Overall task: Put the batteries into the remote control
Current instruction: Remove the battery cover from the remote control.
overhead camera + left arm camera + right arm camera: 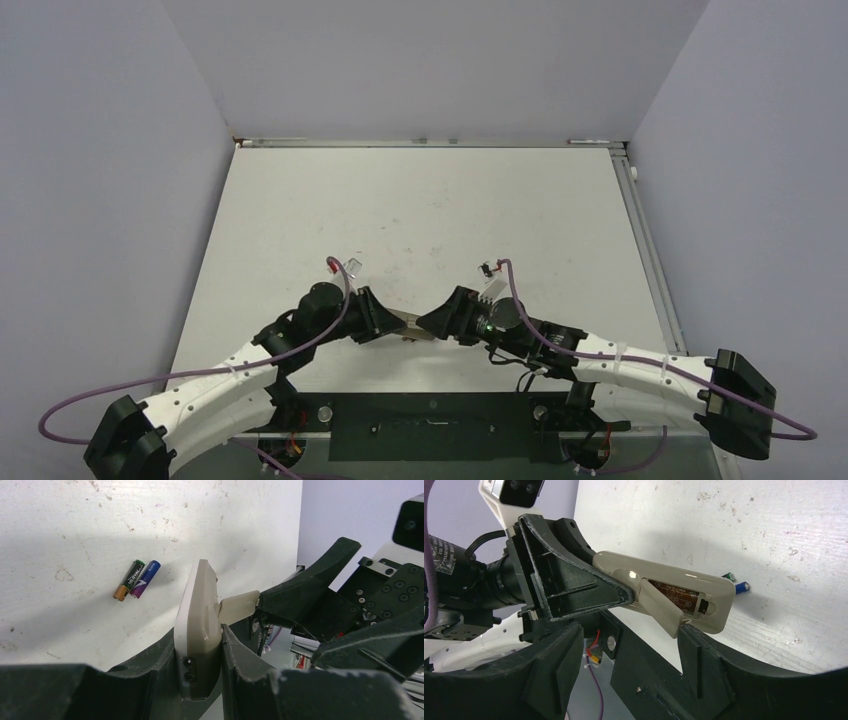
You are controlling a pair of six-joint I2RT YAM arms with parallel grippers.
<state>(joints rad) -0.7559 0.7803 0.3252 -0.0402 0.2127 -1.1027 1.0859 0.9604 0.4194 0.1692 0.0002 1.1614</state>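
Both arms met over the near middle of the tabletop [430,200]. The left tool [197,645] was pressed together on one end of the remote control [200,605], pinching it flat between both fingers, edge-on to the left wrist camera. The left tool's black body covered that end of the handset.

The right tool [437,319] was spread, one fingertip [272,597] touching the free end of the cover piece [659,607]. The cover piece stood tilted off the back of the remote control and blocked part of the open battery recess [684,599].

The batteries [137,580] lay side by side, touching, on the tabletop beyond the remote control, apart from both tools. In the right wrist view the handset hid most of them, so only their tips showed. The tabletop was scuffed and stained.
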